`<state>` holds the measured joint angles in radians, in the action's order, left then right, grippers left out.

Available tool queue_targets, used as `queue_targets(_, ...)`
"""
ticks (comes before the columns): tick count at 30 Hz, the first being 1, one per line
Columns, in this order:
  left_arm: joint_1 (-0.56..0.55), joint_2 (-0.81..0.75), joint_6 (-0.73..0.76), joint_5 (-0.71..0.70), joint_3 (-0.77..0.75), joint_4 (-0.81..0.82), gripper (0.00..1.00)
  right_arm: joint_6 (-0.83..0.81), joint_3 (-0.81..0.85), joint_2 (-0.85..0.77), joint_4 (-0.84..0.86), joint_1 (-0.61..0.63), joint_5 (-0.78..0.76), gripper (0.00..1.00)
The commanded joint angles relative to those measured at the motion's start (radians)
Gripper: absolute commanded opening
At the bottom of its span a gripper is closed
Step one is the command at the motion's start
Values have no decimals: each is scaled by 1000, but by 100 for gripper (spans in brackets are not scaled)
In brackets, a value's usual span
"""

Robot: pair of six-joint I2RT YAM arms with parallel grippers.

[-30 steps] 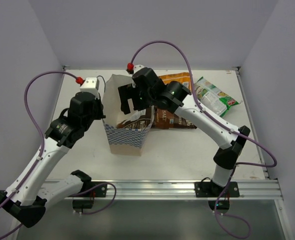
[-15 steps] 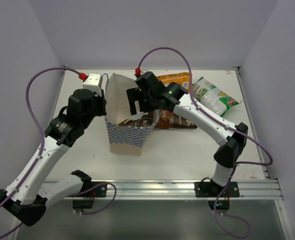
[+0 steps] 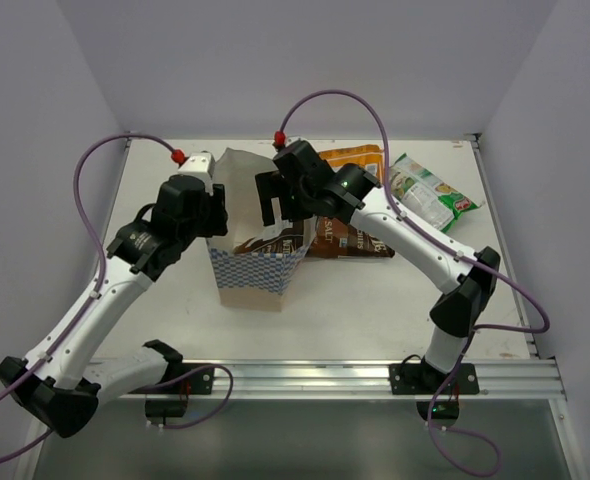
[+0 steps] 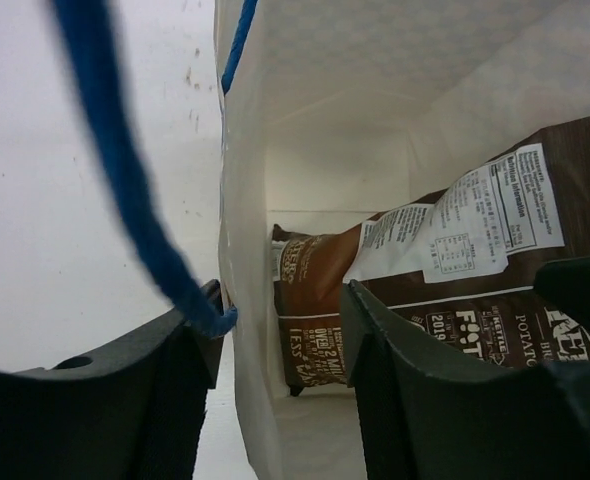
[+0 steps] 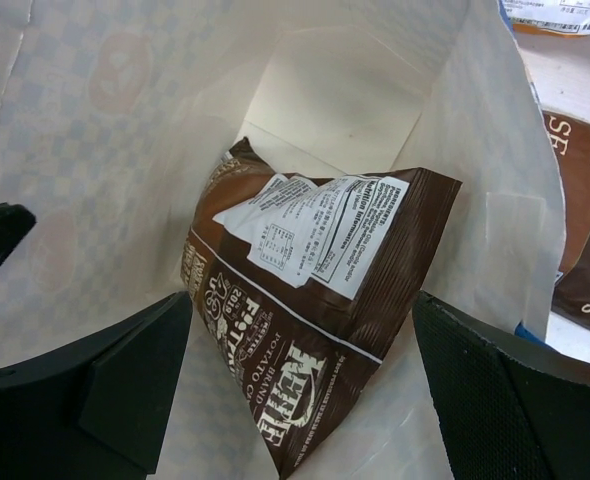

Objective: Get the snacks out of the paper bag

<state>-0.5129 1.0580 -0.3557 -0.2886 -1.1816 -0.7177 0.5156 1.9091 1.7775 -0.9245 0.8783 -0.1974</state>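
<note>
The paper bag [image 3: 247, 268] stands open-mouthed at mid table. One dark brown snack packet [image 3: 273, 240] leans inside it and shows in both wrist views [image 4: 455, 270] [image 5: 315, 290]. My left gripper [image 3: 215, 212] [image 4: 275, 350] is open, its jaws astride the bag's left wall [image 4: 243, 330], with the blue cord handle [image 4: 125, 180] lying across the outer finger. My right gripper [image 3: 280, 200] [image 5: 300, 370] is open wide over the bag mouth, the packet between its fingers but untouched. The second brown packet [image 3: 350, 240], the orange one [image 3: 353, 158] and the green-and-white one [image 3: 430, 192] lie on the table.
The three packets on the table lie right of the bag, under and behind my right arm. White walls close the table at the back and both sides. A metal rail [image 3: 325, 375] runs along the near edge.
My left arm has swung right, bringing its jaws around the bag's left wall. My right gripper has shifted slightly right and now hangs over the bag mouth. The packets have not moved.
</note>
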Motion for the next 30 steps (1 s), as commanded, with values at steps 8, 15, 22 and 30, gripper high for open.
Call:
queue_targets(8,-1,59,-42,-53,5,-13,17,-17,31,-72,46,-4,-50,94)
queue_targets(15,-3,96,136,-75,-58,86,0,-11,53,-58,46,-9,-42,95)
queue_targets(22,-9,119,254,-73,-130,159,0,3,16,-40,46,-24,-14,95)
queue_targets(30,-45,119,281,-109,-127,204,0,27,-87,-32,93,-52,-10,95)
